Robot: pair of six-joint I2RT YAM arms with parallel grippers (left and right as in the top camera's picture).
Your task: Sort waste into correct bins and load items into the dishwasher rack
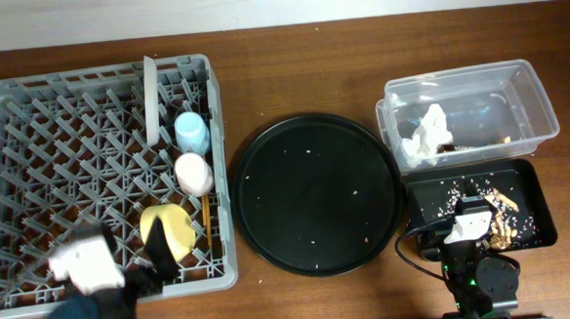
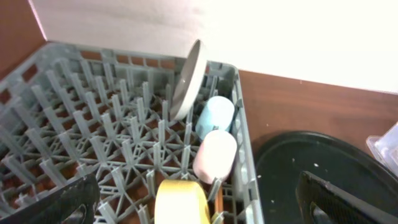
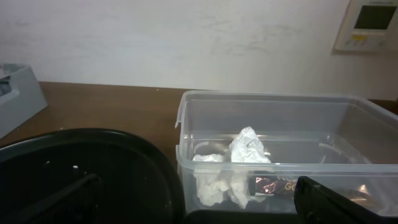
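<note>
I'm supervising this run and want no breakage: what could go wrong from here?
1. The left hand hangs open right by the yellow bowl, close to the pink cup; a careless pull-away could knock either loose.
2. The plate leans toward the blue cup and might topple if the rack is jolted.

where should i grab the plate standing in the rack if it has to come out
Take the plate by its top rim, coming straight down from above. It stands on edge among the pegs of the rack, leaning a little, so only that thin upper rim is free. Pinch across its two faces, with a narrow opening: the blue cup lies close beside one face.
</note>
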